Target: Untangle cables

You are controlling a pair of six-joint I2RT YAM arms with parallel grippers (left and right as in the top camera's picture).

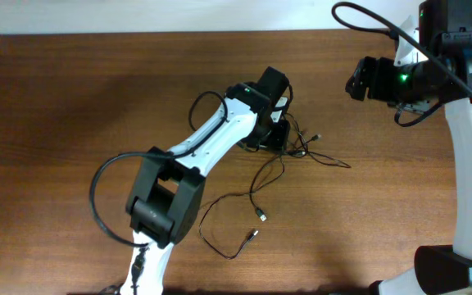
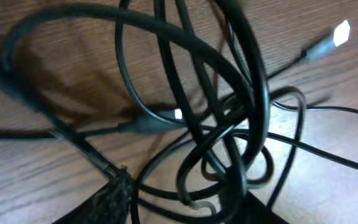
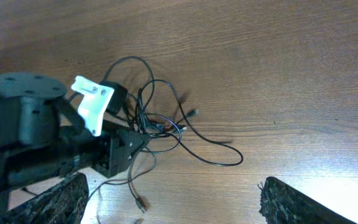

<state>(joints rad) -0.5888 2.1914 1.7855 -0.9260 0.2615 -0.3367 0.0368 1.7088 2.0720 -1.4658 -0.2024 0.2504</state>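
The cables (image 1: 295, 146) are thin black cords knotted in a loose tangle at the table's middle. Two strands trail toward the front and end in small plugs (image 1: 262, 216). My left gripper (image 1: 275, 138) is down at the tangle's left side. In the left wrist view the cables (image 2: 229, 124) fill the frame, and several loops lie between the parted fingers (image 2: 107, 202) of the left gripper (image 2: 182, 211), with wood showing through the gap. My right gripper (image 1: 357, 78) hangs off to the back right, away from the cords. It looks down on the cables (image 3: 160, 124) with the right gripper (image 3: 173, 202) wide open and holding nothing.
A silver plug end (image 2: 340, 34) lies to the tangle's right. One long loop (image 1: 334, 161) reaches out toward the right arm's side. The right arm's base (image 1: 449, 266) stands at the front right corner. The table's far edge (image 1: 138, 34) meets a white wall.
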